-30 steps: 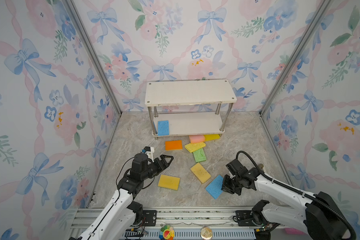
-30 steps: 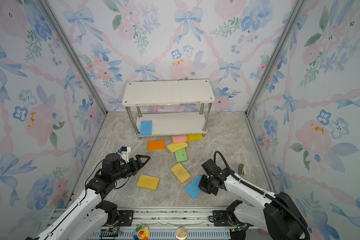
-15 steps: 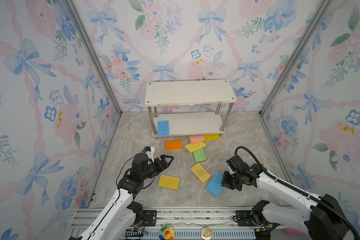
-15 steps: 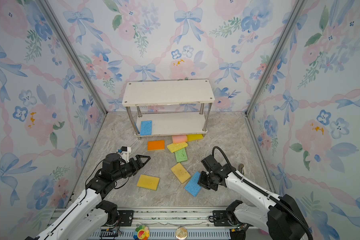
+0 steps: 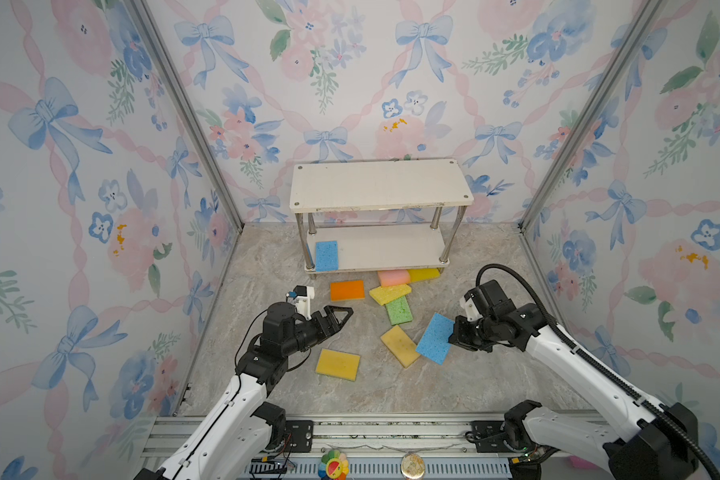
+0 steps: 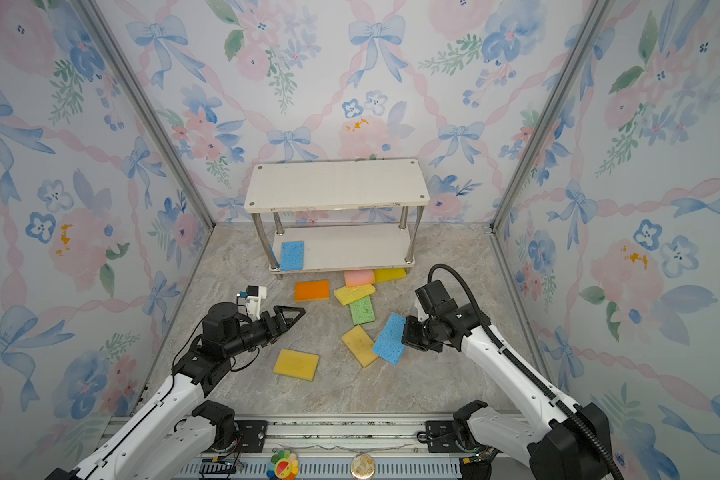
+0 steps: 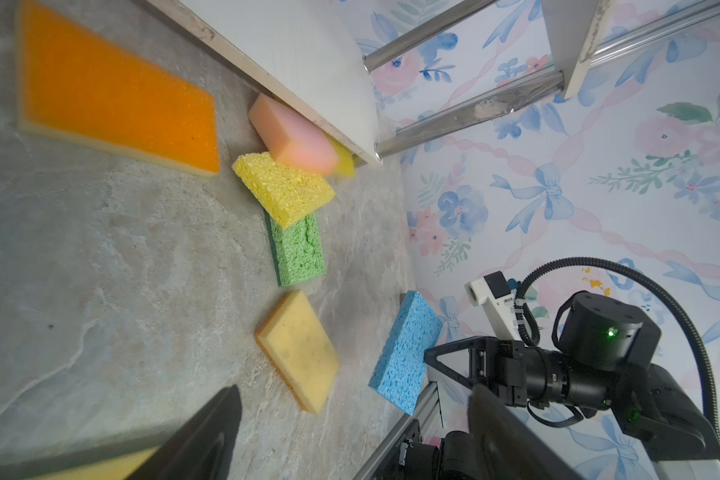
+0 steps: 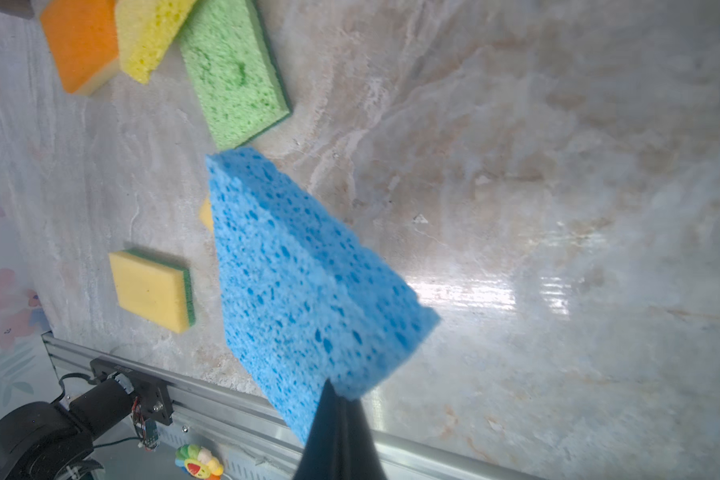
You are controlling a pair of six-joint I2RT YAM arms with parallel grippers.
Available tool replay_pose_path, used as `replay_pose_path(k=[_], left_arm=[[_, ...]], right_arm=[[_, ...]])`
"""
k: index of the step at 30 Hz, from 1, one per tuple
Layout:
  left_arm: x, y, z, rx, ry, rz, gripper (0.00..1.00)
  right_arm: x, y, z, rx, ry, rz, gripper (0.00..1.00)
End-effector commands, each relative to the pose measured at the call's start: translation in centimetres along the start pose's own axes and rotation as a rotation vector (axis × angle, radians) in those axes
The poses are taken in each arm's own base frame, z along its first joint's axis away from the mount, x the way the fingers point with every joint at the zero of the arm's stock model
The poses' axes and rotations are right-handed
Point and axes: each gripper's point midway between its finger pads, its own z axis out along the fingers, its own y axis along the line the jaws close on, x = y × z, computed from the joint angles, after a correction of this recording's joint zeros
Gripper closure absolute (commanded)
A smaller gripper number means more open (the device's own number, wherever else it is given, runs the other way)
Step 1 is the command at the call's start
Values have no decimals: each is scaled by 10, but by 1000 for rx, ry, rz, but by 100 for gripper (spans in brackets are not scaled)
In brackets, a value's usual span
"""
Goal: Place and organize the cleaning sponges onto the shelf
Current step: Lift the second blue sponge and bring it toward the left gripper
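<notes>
A floral-papered booth with a marble-patterned floor (image 5: 267, 266), seen from above, with two robot arms reaching in from the near edge.

The right gripper (image 5: 454, 332) has its jaws pressed together on one edge of a blue sponge (image 5: 433, 338). The right wrist view shows the dark fingertips (image 8: 337, 399) pinching the sponge's rim. The sponge is tilted, and in both top views its far side overlaps a tan-yellow sponge (image 5: 400, 345) lying flat on the floor. Whether it touches the floor cannot be told.

The left gripper (image 5: 341, 315) is spread wide and holds nothing. It hangs above bare floor between an orange sponge (image 5: 347, 289) and a yellow sponge with green backing (image 5: 337, 364).

The shelf (image 5: 379, 183), two white boards on shiny metal legs, stands against the back wall. A second blue sponge (image 5: 326, 255) lies on the left end of its lower board.

On the floor at the shelf's front edge lie a pink sponge (image 5: 393, 277) and a yellow sponge (image 5: 424, 274). A porous yellow sponge (image 5: 390, 294) lies just in front of them, overlapping one end of a green sponge (image 5: 399, 310).
</notes>
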Motion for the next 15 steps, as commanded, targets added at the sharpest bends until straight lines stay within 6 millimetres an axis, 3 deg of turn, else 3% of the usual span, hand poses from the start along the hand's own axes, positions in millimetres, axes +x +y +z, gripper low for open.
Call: replay_pose_path(k=[1, 9, 15], left_arm=[[-1, -26, 2, 90, 33, 47, 13], [4, -34, 2, 125, 61, 48, 14], [12, -38, 2, 167, 87, 28, 14]], right_arm=[[-9, 28, -8, -80, 56, -141, 100], [-43, 94, -17, -240, 90, -286, 100], [-47, 134, -11, -292, 134, -396, 100]])
